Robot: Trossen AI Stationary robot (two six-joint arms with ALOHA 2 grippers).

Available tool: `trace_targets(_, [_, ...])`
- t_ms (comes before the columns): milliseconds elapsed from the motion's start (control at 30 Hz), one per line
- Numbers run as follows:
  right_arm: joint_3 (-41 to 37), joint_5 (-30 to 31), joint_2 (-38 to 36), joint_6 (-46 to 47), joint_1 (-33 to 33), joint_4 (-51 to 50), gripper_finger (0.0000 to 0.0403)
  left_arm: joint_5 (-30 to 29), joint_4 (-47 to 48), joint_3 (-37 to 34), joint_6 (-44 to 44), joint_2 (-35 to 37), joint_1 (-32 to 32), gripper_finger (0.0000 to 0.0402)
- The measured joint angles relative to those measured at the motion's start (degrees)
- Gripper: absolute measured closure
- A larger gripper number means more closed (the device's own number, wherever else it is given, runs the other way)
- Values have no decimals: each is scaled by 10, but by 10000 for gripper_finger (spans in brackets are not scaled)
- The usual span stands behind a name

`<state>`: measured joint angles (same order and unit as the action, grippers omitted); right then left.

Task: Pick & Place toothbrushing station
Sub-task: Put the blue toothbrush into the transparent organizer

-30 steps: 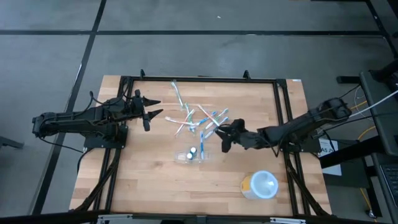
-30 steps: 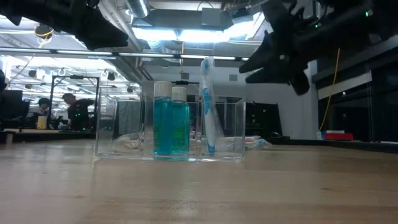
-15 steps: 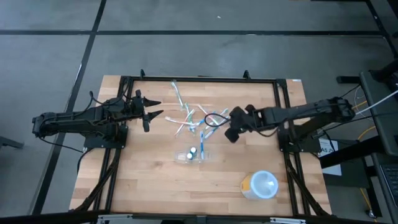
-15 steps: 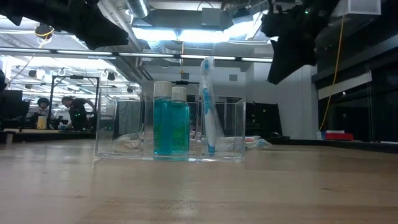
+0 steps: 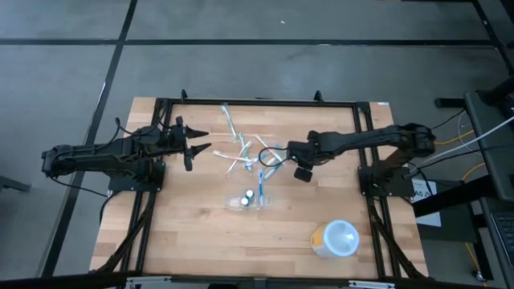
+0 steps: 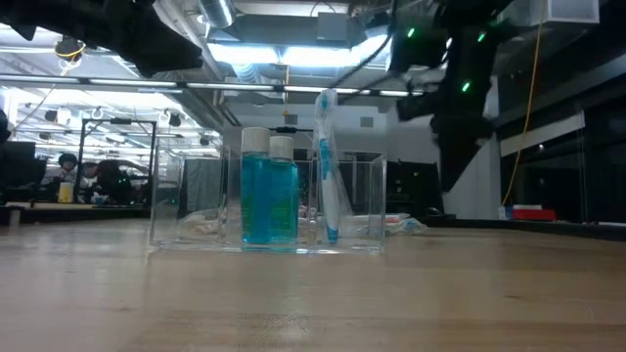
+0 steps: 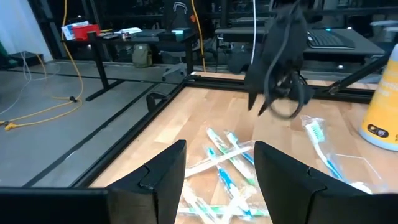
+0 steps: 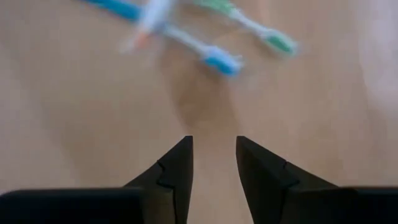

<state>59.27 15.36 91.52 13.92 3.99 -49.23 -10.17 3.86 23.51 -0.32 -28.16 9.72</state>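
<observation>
The clear plastic holder stands on the table's middle, near side; in the low view it holds two blue-filled bottles and one upright toothbrush. A loose pile of toothbrushes lies beyond it. My right gripper is open above the pile's right edge, pointing down; toothbrushes lie past its fingertips. My left gripper is open and empty, left of the pile, and sees the pile ahead.
A round white and yellow container stands at the near right. A dark frame runs along the table's far edge and sides. Bare wood lies at the near left.
My right gripper has swung from the holder's right toward the table's far edge and slightly right, to the toothbrush pile's right edge, and has turned from level to pointing down. It has stayed open. The holder and my left arm have not moved.
</observation>
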Motion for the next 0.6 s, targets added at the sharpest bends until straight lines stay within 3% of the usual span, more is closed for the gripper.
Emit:
trace_targets(167, [0, 16, 53, -21, 39, 31, 278, 6, 0, 0, 0, 0, 0, 217])
trace_targets(600, [-3, -85, 78, -62, 107, 99, 278, 23, 2, 0, -7, 0, 0, 217])
